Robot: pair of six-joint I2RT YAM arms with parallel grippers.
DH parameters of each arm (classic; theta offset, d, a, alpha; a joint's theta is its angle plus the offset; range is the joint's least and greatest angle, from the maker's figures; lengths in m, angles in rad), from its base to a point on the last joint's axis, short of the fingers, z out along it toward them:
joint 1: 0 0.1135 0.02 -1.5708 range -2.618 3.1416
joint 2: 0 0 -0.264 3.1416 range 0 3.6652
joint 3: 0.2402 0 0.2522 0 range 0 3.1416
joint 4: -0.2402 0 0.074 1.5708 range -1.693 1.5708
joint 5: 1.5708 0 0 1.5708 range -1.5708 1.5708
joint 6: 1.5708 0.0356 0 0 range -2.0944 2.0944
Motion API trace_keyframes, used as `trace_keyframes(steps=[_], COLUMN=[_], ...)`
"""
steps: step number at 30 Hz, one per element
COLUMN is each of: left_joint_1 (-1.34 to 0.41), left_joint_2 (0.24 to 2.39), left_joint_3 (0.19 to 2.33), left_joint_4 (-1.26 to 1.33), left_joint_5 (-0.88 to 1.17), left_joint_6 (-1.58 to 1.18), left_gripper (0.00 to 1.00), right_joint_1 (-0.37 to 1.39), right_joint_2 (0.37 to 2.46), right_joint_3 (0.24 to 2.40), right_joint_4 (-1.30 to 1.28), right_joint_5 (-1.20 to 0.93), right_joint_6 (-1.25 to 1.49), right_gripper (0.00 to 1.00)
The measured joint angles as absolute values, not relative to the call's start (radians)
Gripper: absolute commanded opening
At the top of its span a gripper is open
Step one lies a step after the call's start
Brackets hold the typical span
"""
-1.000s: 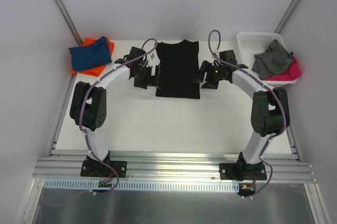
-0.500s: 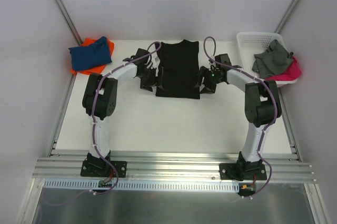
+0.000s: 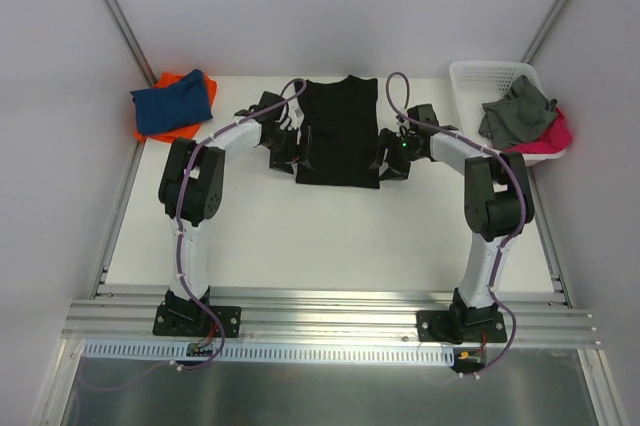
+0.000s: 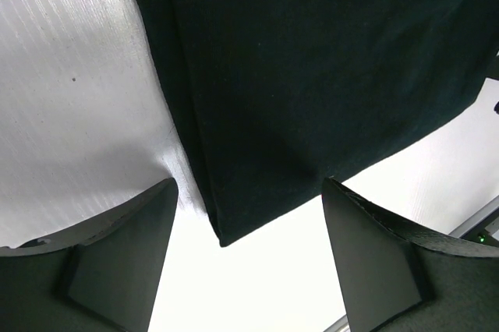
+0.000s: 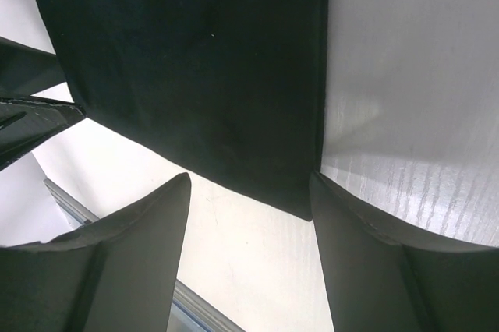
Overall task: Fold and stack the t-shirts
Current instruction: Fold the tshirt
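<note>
The black t-shirt point(image 3: 338, 131) lies flat at the back middle of the table, its sides folded in to a long rectangle. My left gripper point(image 3: 291, 149) is at its near left corner and my right gripper point(image 3: 386, 157) at its near right corner. In the left wrist view the left gripper point(image 4: 249, 185) stands open, and the shirt's corner point(image 4: 226, 227) lies on the table between the fingers point(image 4: 117, 262). The right gripper point(image 5: 251, 178) is open too, and the other corner point(image 5: 300, 206) lies by its right finger point(image 5: 374, 270). A blue t-shirt point(image 3: 175, 101) lies folded on an orange one point(image 3: 165, 132) at the back left.
A white slotted basket point(image 3: 470, 71) at the back right holds a grey garment point(image 3: 515, 111) and a pink one point(image 3: 553, 136). Bare white table point(image 3: 300, 236) stretches between the shirt and the arm bases. Frame posts rise at both back corners.
Both grippers have come down at the black shirt's near corners. The arms' elbows have swung closer to the middle. The shirts and basket have not moved.
</note>
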State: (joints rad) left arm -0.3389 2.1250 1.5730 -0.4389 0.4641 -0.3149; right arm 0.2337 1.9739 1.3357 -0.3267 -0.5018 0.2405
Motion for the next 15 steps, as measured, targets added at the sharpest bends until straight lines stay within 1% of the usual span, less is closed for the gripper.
trace_keyframes(steps=[15], left_joint_1=[-0.34], left_joint_2=[2.125], left_joint_3=[1.566], left_joint_4=[-0.434], left_joint_5=[0.471], left_joint_6=[-0.331], left_gripper=[0.72], right_joint_1=[0.224], right_joint_2=[1.919], right_joint_3=[1.225], right_joint_4=[-0.344], right_joint_5=[-0.497], right_joint_6=[0.223], right_gripper=[0.64])
